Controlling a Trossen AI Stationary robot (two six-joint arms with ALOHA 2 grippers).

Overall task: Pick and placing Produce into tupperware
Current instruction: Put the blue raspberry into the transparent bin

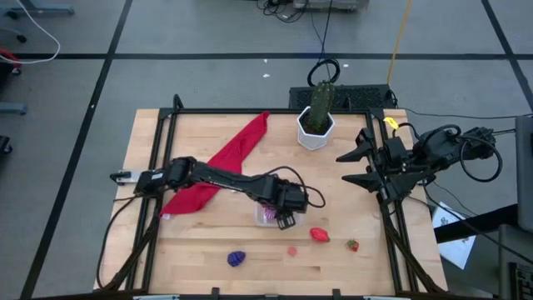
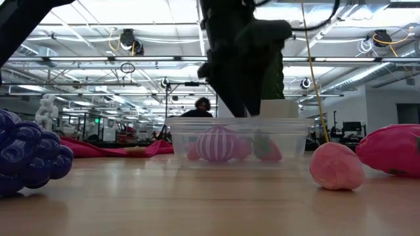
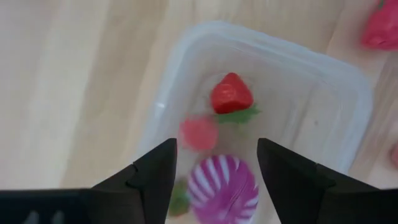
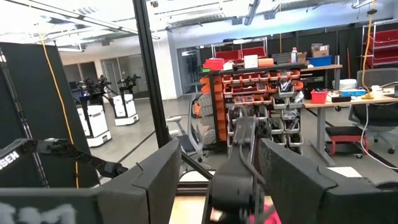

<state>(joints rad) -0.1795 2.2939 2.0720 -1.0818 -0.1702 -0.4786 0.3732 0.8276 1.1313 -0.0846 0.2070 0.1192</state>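
Observation:
The clear tupperware (image 1: 265, 215) sits near the table's middle. In the left wrist view it (image 3: 323, 93) holds a red strawberry (image 3: 231, 93), a pink piece (image 3: 199, 132) and a purple-and-white striped piece (image 3: 224, 183), all lying on its bottom. My left gripper (image 3: 217, 149) hangs open just above it (image 1: 285, 217), a finger on either side of the striped piece, not touching it. On the table lie purple grapes (image 1: 236, 258), a small pink piece (image 1: 292, 250), a red piece (image 1: 319, 235) and a small strawberry (image 1: 353, 245). My right gripper (image 1: 343, 167) waits open at the table's right edge.
A long red cloth (image 1: 223, 167) lies under my left arm, left of the container. A white hexagonal pot with a green cactus (image 1: 316, 125) stands near the far edge. Bare wood lies along the near edge, around the loose pieces.

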